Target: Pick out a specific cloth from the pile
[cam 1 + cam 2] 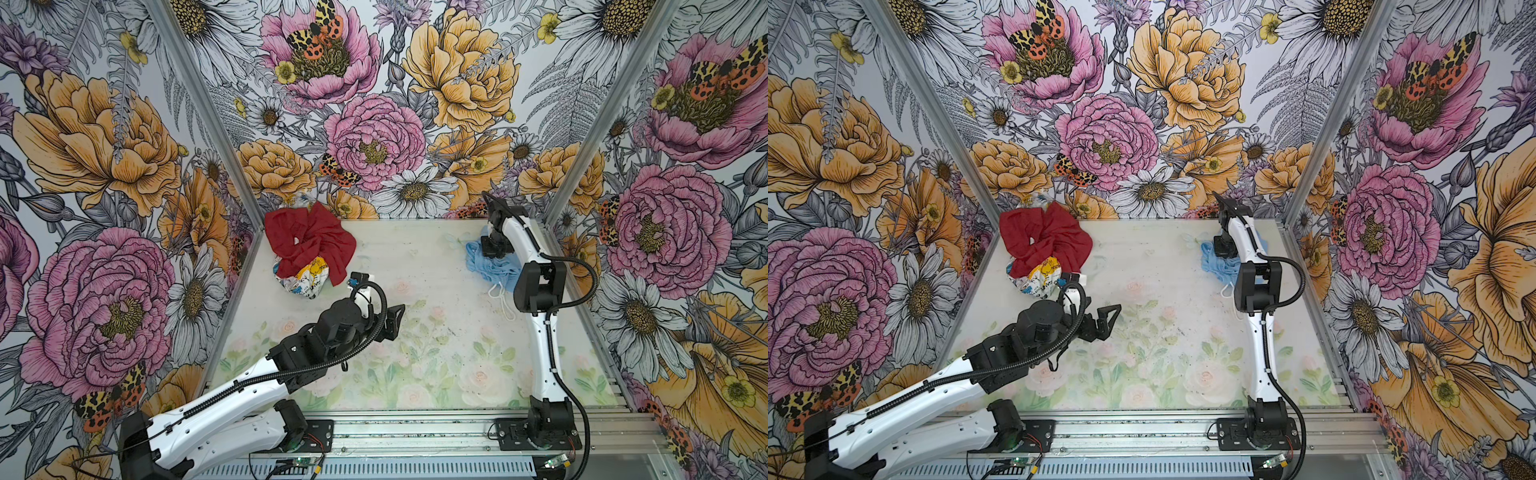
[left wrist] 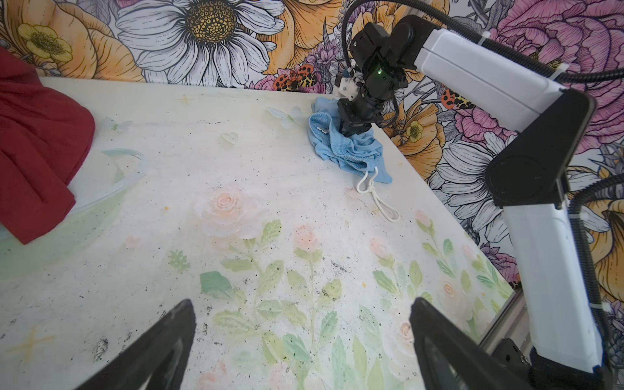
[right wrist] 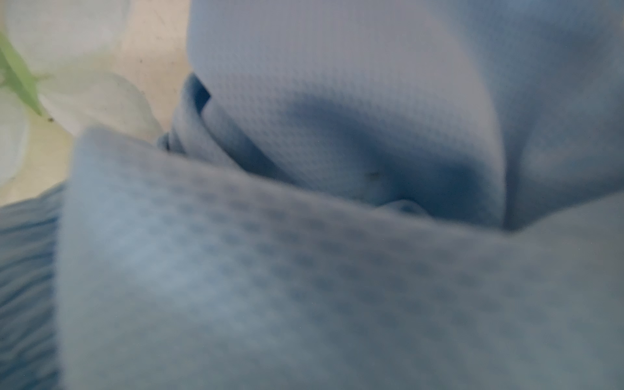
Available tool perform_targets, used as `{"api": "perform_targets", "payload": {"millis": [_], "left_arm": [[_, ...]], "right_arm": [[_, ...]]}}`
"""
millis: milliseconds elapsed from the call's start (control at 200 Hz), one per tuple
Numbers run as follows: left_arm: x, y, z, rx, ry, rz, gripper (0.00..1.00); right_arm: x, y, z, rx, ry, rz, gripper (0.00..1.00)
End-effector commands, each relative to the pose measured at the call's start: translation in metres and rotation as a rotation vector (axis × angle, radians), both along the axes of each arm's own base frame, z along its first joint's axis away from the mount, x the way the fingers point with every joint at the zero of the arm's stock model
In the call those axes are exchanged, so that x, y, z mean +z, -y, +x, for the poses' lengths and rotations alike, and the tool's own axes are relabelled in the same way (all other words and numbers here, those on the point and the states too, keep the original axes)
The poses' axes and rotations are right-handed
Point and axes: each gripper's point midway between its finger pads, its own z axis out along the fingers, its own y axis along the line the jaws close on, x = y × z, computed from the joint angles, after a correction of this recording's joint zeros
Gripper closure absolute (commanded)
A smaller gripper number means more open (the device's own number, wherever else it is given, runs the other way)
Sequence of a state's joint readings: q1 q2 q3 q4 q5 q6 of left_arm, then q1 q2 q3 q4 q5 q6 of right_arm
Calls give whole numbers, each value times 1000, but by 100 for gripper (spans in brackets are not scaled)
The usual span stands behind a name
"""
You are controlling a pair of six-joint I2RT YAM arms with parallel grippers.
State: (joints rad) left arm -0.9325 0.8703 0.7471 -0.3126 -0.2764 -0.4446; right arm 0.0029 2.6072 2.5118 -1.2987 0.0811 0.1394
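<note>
The cloth (image 1: 484,266) (image 1: 1219,266), light sky-blue, lies bunched at the back right of the table, well apart from the pile. Its white drawstring (image 2: 374,199) trails toward the front. My right gripper (image 1: 492,251) (image 2: 347,130) points down into it, shut on a fold; blue fabric (image 3: 337,135) fills the right wrist view and hides the fingers. The pile sits back left: a dark red cloth (image 1: 309,241) over a white one with yellow-black print (image 1: 303,278). My left gripper (image 1: 397,322) (image 2: 303,304) hovers open over bare table near the middle, holding nothing.
Flower-printed walls close in the table (image 1: 415,332) at the back and on both sides; the cloth lies close to the right wall. An aluminium rail (image 1: 415,432) with both arm bases runs along the front edge. The right arm's elbow (image 1: 540,286) stands just in front of the cloth.
</note>
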Motion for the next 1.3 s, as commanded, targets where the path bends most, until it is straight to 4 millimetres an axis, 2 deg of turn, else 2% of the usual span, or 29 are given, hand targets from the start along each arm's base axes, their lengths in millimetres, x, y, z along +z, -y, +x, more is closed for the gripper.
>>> {"api": "perform_targets", "payload": {"millis": [0, 125, 195, 270, 380, 505, 596, 731, 886, 966, 1016, 1166, 1296], "left_arm": [[-7, -5, -5, 7, -12, -1, 1], [-4, -7, -9, 17, -3, -17, 1], [-2, -8, -11, 23, 3, -24, 1], [-1, -9, -12, 24, 7, -25, 1], [1, -10, -11, 27, 15, -26, 1], [1, -10, -10, 31, 21, -23, 1], [-1, -10, -10, 32, 20, -22, 1], [-2, -10, -10, 31, 18, -25, 1], [-4, -11, -10, 36, 19, -27, 1], [-4, -10, -10, 36, 22, -32, 1], [-4, -9, -10, 34, 23, -35, 1], [-6, -8, -11, 29, 17, -39, 1], [-6, -11, -12, 35, 18, -44, 1]], "right_arm": [[-1, 11, -21, -12, -66, 45, 100], [77, 15, -1, -12, 137, -20, 100], [118, 19, 1, -5, 221, -107, 100], [153, 23, -2, 4, 281, -182, 100], [191, 22, -8, 19, 349, -231, 100], [227, -1, -11, 68, 440, -150, 100], [256, -10, -13, 68, 515, -118, 100], [291, -1, -17, 34, 600, -155, 100], [310, 32, -26, -44, 632, -210, 100], [309, 47, -26, -66, 629, -218, 100], [300, 53, -23, -68, 611, -210, 100], [258, 66, -8, -73, 528, -179, 100], [227, 60, 14, -51, 506, -136, 100]]}}
